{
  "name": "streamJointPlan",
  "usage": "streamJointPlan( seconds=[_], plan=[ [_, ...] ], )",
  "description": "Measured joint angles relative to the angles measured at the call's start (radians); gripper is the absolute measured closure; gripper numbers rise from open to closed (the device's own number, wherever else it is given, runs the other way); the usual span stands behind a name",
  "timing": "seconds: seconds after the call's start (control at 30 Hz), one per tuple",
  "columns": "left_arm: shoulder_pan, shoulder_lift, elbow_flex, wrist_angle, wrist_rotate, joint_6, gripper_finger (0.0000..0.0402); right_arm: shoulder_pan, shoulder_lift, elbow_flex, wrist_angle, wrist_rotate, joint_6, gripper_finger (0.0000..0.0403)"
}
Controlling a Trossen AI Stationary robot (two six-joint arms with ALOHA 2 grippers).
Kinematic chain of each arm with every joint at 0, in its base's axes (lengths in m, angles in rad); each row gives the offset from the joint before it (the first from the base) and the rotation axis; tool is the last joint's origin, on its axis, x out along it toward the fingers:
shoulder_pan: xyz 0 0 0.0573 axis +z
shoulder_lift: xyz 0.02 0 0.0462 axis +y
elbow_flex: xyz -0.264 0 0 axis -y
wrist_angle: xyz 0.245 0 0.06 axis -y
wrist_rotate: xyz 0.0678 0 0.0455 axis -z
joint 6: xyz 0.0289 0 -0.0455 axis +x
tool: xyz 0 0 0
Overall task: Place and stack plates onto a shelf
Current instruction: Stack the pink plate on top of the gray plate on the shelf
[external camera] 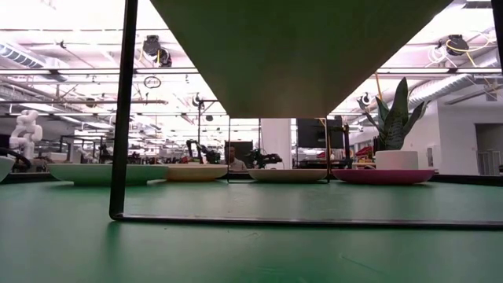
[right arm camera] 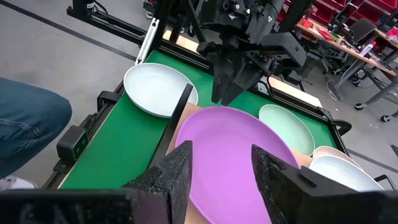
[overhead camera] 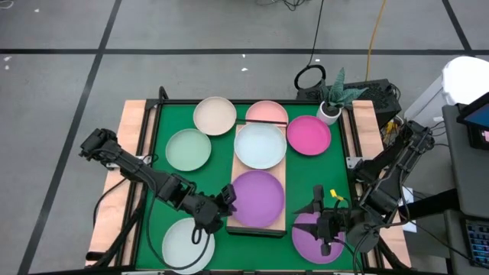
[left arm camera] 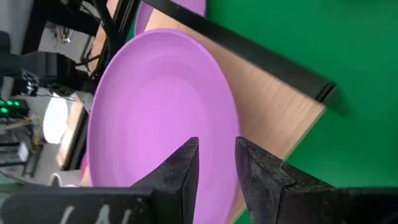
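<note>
In the high view the right gripper covers much of the round purple plate on the green counter, and the pale pink plate is half hidden under the long light-wood shelf and the pale blue-white plate. The low view shows only the shelf's dark underside, cut off at the top edge; the plates on it are out of sight. The left gripper is not pinching the light purple plate.

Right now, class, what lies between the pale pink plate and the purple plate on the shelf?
The pale blue-white plate lies on the shelf between the pink plate and the purple plate, seen in the high view.
</note>
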Motion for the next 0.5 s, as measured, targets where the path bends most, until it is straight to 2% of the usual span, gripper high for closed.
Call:
streamJointPlan(
  seconds=[0.1,0.27,0.4,0.5],
  plan=[
    [-0.015,-0.007,-0.001,0.009,-0.009,-0.112,0.0290,0.000,0.000,0.000,-0.003,0.000,0.021,0.0255],
    [-0.055,-0.006,-0.001,0.008,-0.122,-0.321,0.0290,-0.001,0.000,-0.002,-0.053,0.056,0.098,0.0255],
    [-0.074,-0.006,-0.001,0.007,-0.185,-0.402,0.0291,-0.013,0.000,-0.040,-0.086,0.143,0.160,0.0255],
    [-0.073,-0.007,-0.001,-0.003,-0.206,-0.439,0.0291,-0.039,0.001,-0.060,-0.104,0.153,0.191,0.0255]
  ],
)
